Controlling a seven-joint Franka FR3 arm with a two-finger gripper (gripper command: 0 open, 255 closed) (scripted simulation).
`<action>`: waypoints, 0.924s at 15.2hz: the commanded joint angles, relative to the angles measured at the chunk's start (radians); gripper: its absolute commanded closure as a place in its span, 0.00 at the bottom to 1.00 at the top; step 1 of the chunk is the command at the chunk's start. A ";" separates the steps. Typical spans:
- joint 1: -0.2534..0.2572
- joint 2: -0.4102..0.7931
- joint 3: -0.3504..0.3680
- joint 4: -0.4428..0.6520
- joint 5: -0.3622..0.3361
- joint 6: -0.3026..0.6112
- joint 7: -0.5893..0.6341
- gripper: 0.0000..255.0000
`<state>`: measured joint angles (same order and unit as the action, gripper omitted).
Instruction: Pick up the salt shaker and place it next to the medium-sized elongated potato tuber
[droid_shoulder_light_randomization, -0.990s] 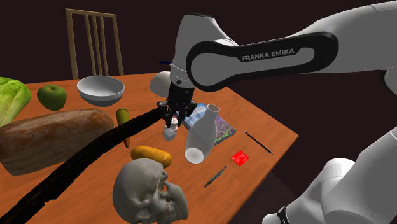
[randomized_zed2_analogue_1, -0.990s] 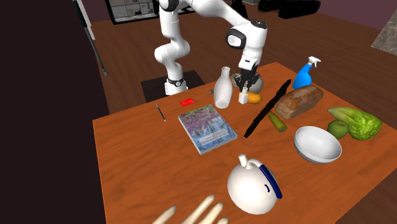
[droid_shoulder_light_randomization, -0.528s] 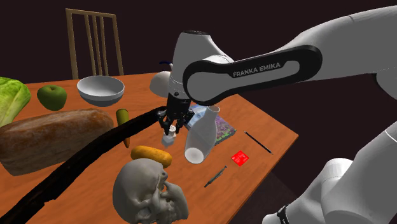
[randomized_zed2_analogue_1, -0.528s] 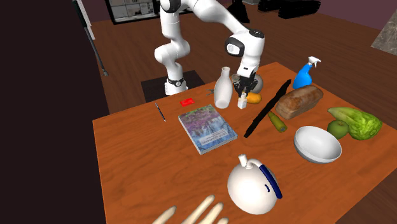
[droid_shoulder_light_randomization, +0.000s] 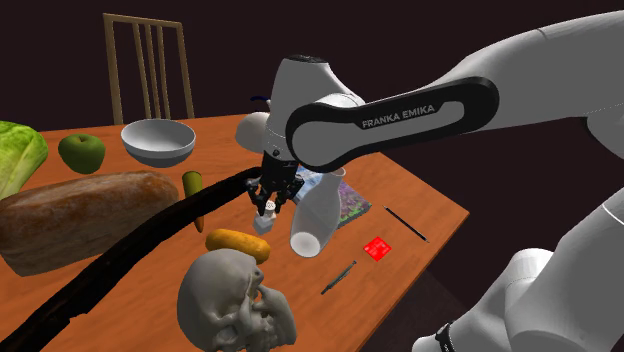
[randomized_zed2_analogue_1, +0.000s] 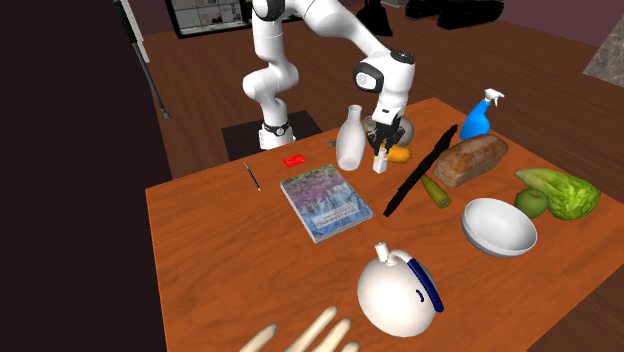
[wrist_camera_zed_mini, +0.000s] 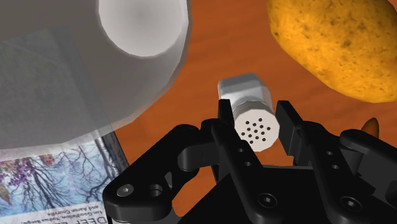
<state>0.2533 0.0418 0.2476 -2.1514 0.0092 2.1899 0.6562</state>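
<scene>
A small white salt shaker (wrist_camera_zed_mini: 245, 95) with a holed cap sits clasped between my black fingers, and my gripper (wrist_camera_zed_mini: 254, 114) is shut on it. In the shoulder view the gripper (droid_shoulder_light_randomization: 270, 194) holds the shaker (droid_shoulder_light_randomization: 268, 209) low over the table, just behind the orange-brown elongated potato (droid_shoulder_light_randomization: 238, 242). The potato (wrist_camera_zed_mini: 331, 44) lies a short way beyond the fingertips. In the second exterior view the shaker (randomized_zed2_analogue_1: 379, 165) hangs under the gripper (randomized_zed2_analogue_1: 380, 155), between the white vase (randomized_zed2_analogue_1: 349, 140) and the potato (randomized_zed2_analogue_1: 399, 154).
The white vase (droid_shoulder_light_randomization: 315, 215) stands right beside the gripper, with a book (randomized_zed2_analogue_1: 322, 202) behind it. A skull (droid_shoulder_light_randomization: 235, 300), a long black stick (droid_shoulder_light_randomization: 130, 250) and a bread loaf (droid_shoulder_light_randomization: 85, 215) crowd the potato's side. A bowl (droid_shoulder_light_randomization: 158, 142) and an apple (droid_shoulder_light_randomization: 81, 152) lie farther off.
The gripper has carried the shaker a little toward the shoulder view's left and slightly lower, nearer the potato. It has stayed shut on the shaker.
</scene>
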 joint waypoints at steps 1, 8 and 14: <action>0.000 0.000 0.000 0.000 0.000 0.000 0.000 1.00; -0.001 -0.016 0.000 0.017 0.004 -0.032 -0.003 0.00; -0.003 -0.054 -0.002 0.071 0.014 -0.123 -0.011 0.00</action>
<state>0.2502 -0.0102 0.2454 -2.0819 0.0228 2.0706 0.6455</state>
